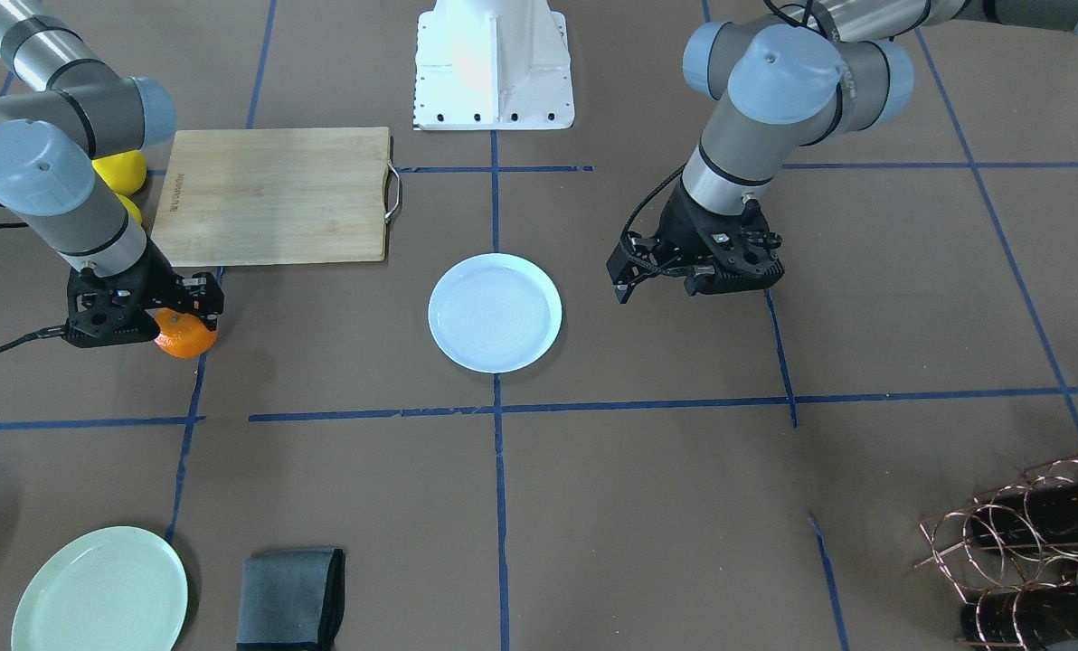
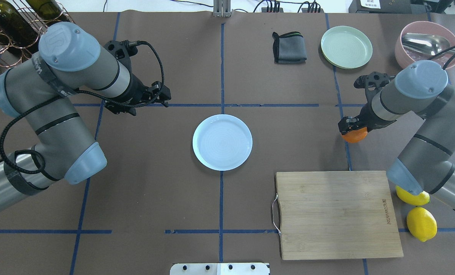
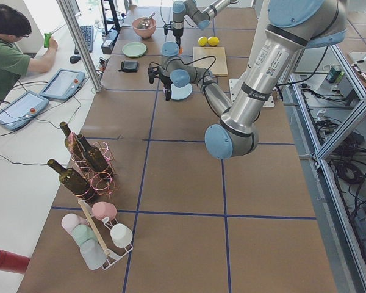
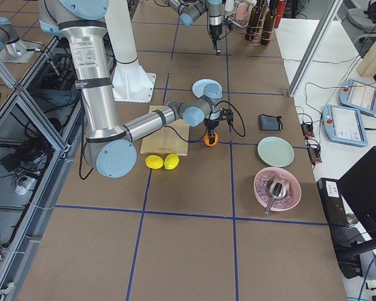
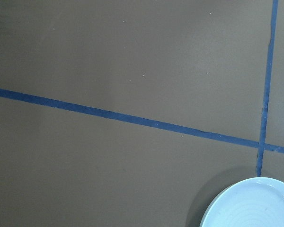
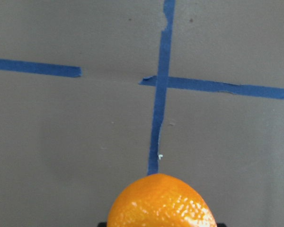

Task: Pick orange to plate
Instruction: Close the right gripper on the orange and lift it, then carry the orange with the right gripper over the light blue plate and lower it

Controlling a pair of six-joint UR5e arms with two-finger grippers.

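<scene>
The orange (image 1: pixel 186 336) sits at the table's right side, on a blue tape line, and shows large at the bottom of the right wrist view (image 6: pixel 161 201). My right gripper (image 1: pixel 191 312) stands straight over it, fingers down around its top, shut on it. Whether it is off the table I cannot tell. The pale bluish-white plate (image 2: pixel 222 142) lies bare at the table's middle, well to the left of the orange (image 2: pixel 354 135). My left gripper (image 2: pixel 165 96) hovers open and holds nothing, beyond the plate's left side; the plate's rim (image 5: pixel 227 196) shows in the corner of the left wrist view.
A wooden cutting board (image 2: pixel 338 214) lies near the robot, right of the plate, with two yellow lemons (image 2: pixel 421 223) beside it. At the far side lie a folded grey cloth (image 2: pixel 289 47), a pale green plate (image 2: pixel 346 47) and a pink bowl (image 2: pixel 426 42). A bottle rack (image 2: pixel 10 26) stands far left.
</scene>
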